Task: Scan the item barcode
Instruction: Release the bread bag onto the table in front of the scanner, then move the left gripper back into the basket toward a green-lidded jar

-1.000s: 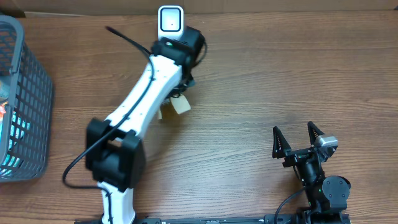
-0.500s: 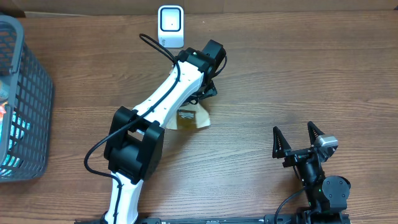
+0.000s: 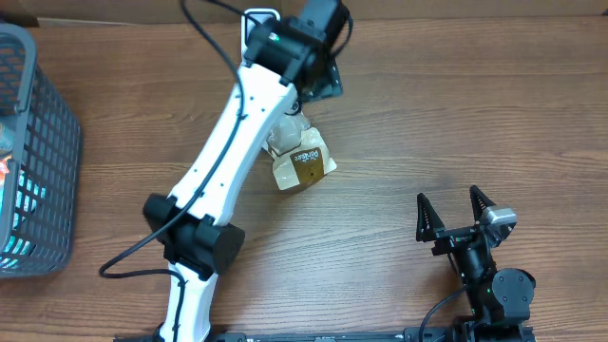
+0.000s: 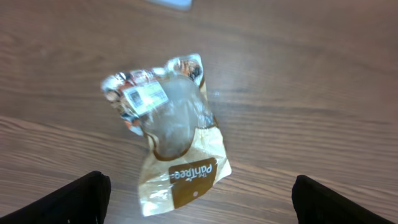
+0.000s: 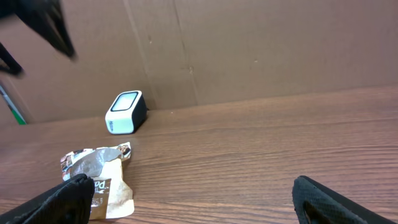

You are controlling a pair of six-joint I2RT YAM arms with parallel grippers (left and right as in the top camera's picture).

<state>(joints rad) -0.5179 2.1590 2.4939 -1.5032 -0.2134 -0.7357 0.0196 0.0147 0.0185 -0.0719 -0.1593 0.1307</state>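
The snack bag (image 4: 168, 134) lies flat on the table (image 3: 427, 114), just in front of the scanner (image 5: 126, 112), touching neither claw. It is a crinkled pouch, clear at the top with a white label (image 4: 144, 94) and tan below with a brown logo. The label is too blurred for me to make out a barcode. My left claw (image 4: 199, 183) hangs above it, jaws spread wide, holding nothing. The right claw (image 3: 456, 214) sits wide open too, well apart from the bag. I judge this the letting-go step: I have just released the pouch and am lifting my left claw away from it.
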